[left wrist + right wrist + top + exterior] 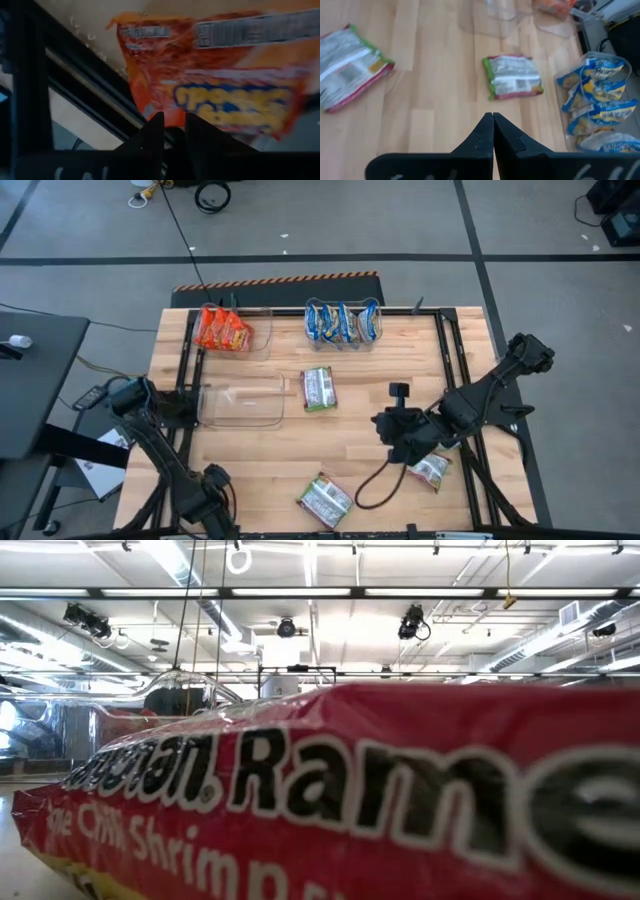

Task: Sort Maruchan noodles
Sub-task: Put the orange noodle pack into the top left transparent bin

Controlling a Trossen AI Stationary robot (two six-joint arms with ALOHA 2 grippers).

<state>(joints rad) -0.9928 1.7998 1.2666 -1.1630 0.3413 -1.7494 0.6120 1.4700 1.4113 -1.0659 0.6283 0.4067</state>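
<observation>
Holding item: one orange-red Maruchan packet [210, 85], its lower edge set between the tips of the left gripper [172, 122]. The fingers stand nearly together and appear to pinch that edge. In the high view the left gripper [215, 485] sits at the near left corner of the table [370, 370]; the packet itself is hidden there.

- Red packet [330, 810]: fills the low view and is printed "Ramen" and "Chili Shrimp". Whether it is the held one cannot be told.
- Orange-red bin [228, 330]: far left, already holding matching packets.
- Blue-and-yellow bin [342, 322]: far centre, packets standing on edge.
- Empty clear bin [240, 402]: left of centre.
- Green-and-white packets, loose on the wood: one mid-table [319, 388], one at the near edge [325, 498], one near right [430, 470].
- Right gripper [385, 425]: right of centre, fingers pressed together on nothing, moving.

Handling note, as judgement: the step in hand is carrying the orange-red packet to its bin.
- An edge pinch on crinkly film is weak, so travel should be smooth and high enough for the hanging packet to clear the empty bin's rim.
- Release should come low over the orange-red stack.
- The green-and-white packets likely belong in the empty bin.
</observation>
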